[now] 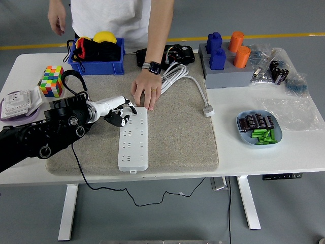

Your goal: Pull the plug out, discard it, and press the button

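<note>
A white power strip (133, 141) lies lengthwise on the grey mat (172, 132). None of its sockets has a plug in it. My left hand (122, 113) sits at the strip's far left corner, its fingers curled and holding nothing, with one fingertip reaching over the strip's end. A person's hand (147, 92) rests on the mat and touches the strip's far end. A white plug (208, 110) on its coiled white cable (177, 76) lies loose at the mat's right edge. My right arm is out of view.
At the back left stands a blue bin (97, 53) of dark items. A colourful cube (52, 80) and a wall socket plate (18, 101) are at the left. Blue and orange blocks (226, 53) stand back right, and a blue dish (259, 128) of parts sits at the right.
</note>
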You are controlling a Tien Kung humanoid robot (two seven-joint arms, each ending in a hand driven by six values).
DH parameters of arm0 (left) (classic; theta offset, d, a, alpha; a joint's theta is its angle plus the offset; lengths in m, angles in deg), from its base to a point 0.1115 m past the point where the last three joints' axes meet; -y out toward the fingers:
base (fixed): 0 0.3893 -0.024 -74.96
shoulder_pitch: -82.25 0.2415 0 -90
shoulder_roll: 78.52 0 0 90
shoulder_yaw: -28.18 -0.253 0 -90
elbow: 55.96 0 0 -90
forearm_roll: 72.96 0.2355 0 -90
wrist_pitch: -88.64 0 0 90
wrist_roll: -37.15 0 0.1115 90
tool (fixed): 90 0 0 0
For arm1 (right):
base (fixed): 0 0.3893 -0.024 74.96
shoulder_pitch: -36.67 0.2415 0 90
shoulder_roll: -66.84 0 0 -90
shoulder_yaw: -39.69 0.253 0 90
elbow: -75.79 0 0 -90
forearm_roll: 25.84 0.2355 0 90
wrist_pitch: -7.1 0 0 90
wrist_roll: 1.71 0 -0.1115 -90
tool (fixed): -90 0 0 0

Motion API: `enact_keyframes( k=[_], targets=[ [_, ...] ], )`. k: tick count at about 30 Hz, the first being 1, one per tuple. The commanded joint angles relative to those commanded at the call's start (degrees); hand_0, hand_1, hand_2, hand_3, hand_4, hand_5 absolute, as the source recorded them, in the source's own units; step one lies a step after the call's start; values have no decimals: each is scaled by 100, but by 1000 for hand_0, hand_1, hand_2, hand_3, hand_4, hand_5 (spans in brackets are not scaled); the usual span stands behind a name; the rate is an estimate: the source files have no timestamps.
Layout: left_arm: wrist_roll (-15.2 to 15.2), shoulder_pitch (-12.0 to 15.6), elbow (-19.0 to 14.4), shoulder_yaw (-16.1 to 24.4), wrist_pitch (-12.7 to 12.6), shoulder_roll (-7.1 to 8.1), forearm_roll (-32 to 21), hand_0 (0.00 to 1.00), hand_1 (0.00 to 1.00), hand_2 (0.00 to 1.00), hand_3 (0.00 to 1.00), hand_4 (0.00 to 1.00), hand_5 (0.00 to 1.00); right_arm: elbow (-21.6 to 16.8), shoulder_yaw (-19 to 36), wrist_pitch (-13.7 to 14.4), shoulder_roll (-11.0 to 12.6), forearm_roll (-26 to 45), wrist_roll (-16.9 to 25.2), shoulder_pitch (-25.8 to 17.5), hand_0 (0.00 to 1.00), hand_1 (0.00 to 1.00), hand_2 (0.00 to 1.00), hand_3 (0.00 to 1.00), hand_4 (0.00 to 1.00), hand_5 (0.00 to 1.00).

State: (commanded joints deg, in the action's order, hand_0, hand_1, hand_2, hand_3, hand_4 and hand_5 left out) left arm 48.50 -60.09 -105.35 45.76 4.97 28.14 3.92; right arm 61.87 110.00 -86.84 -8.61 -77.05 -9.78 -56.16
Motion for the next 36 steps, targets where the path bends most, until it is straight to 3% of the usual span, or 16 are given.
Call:
enact_keyframes(
  k=[9,17,21,26,27,32,33,36],
  targets=[
    [-21,-44,-106,-2,10,62,49,2,41,138,685,318,2,-8,13,3,-2,-9,4,17,726,683,668,673,760,656],
    [-120,168,-521,647,-5,197,-25,2,41,139,684,315,2,4,27,1,-30,-11,0,-20,727,683,668,673,760,656],
    [-323,371,-721,982,-105,246,-45,4,43,140,681,319,2,-7,51,2,-44,-19,2,-22,727,683,668,673,760,656],
    [-726,789,-1036,1771,-355,325,107,4,43,140,681,319,2,-10,52,-2,-61,-27,1,-21,727,683,668,673,760,656],
    [-739,886,-1106,1973,-360,344,156,94,125,229,700,551,2,-8,59,0,-60,-31,1,-20,726,683,668,672,760,657],
    [-698,1280,-1400,2805,-275,444,337,94,125,229,700,551,2,-6,90,2,-56,-51,0,-19,726,683,668,672,760,657],
    [-728,1378,-1477,2970,-257,490,408,371,499,507,791,715,68,-6,99,4,-59,-52,3,-21,727,683,668,672,760,657],
    [-798,1595,-1646,3377,-227,602,439,371,499,507,791,715,68,-4,106,1,-69,-57,1,-12,727,683,668,672,760,657]
  ],
)
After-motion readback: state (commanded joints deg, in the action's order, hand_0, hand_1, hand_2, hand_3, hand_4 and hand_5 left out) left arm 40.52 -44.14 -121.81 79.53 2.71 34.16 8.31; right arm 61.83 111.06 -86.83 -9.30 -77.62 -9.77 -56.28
